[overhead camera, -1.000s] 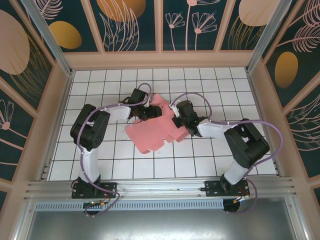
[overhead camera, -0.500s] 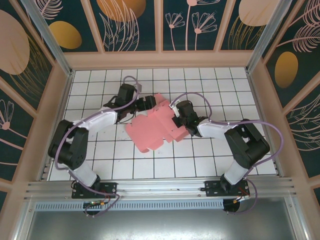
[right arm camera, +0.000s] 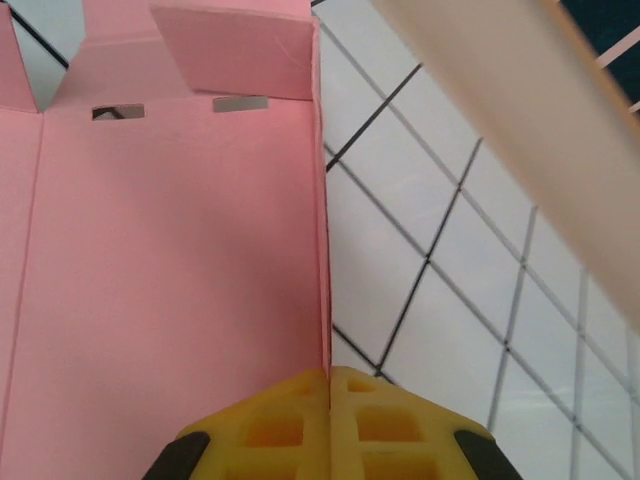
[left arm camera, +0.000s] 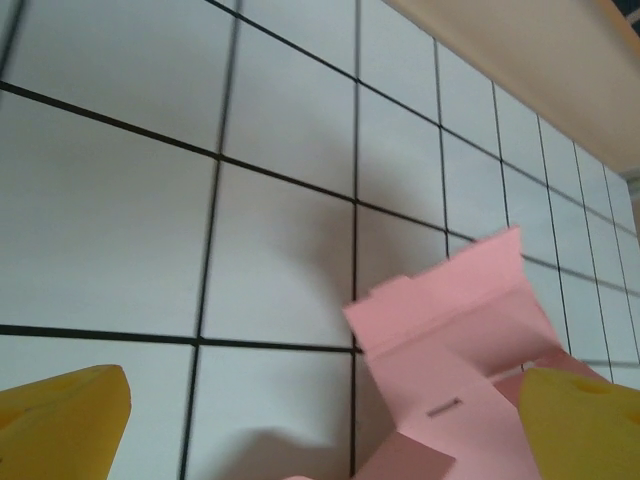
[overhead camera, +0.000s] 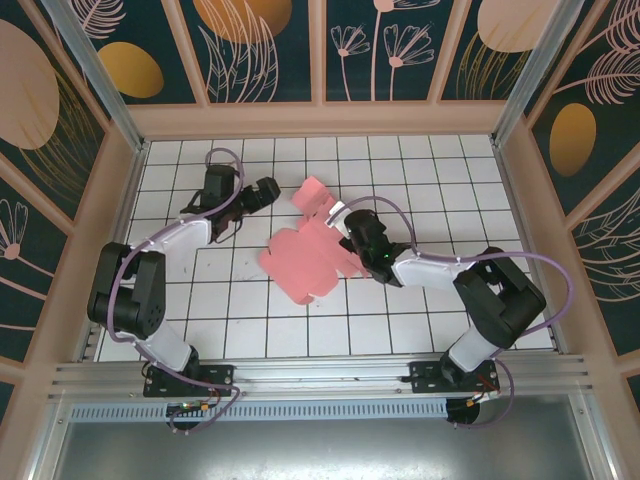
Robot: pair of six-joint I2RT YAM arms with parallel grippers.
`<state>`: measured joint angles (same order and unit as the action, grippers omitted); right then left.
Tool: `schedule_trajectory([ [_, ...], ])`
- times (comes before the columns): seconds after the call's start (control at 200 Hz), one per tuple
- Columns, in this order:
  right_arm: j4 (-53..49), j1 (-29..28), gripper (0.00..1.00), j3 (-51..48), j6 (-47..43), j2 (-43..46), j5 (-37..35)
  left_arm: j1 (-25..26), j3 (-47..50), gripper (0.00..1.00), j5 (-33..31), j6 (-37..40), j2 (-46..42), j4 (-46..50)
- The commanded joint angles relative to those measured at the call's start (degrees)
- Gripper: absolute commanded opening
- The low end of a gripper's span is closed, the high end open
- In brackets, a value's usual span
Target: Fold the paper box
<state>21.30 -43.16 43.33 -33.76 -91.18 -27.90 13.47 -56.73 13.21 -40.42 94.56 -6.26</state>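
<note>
salmon-pink thin card paper box (overhead camera: 300,262): lies mid white tiled desk (overhead camera: 200,300), far flap raised | left end effector (overhead camera: 268,190): spread wide, holds nothing, near box | right end effector (right arm camera: 330,385): clamped on box edge

Open bench (overhead camera: 232,312) lies around the left tool (overhead camera: 272,188); the paper box (overhead camera: 305,262) and right arm (overhead camera: 430,270) block the middle

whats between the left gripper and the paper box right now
Nothing but bare white tiles. In the top external view a short strip of table separates the open left gripper from the paper box.
</note>
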Motion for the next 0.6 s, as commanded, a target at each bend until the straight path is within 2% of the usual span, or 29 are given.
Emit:
schedule_trajectory([
  [0.0,9.36,-1.35,0.0,-1.62,-10.66,0.26,-8.62,-4.39,0.67,0.99,1.96,-2.33,1.63,-3.1],
  [0.155,21.51,-2.69,0.0,-4.6,-19.98,-1.04,-12.34,-4.95,-4.13,0.99,3.94,1.52,5.87,-1.08],
  [0.405,29.9,-3.94,0.0,-6.51,-29.13,-2.19,-12.0,-4.96,-14.01,0.99,5.12,5.99,16.75,2.88],
  [0.596,40.27,-4.65,0.0,-10.32,-35.15,-4.65,-12.16,-4.99,-22.14,0.99,8.13,6.05,23.87,4.37],
])
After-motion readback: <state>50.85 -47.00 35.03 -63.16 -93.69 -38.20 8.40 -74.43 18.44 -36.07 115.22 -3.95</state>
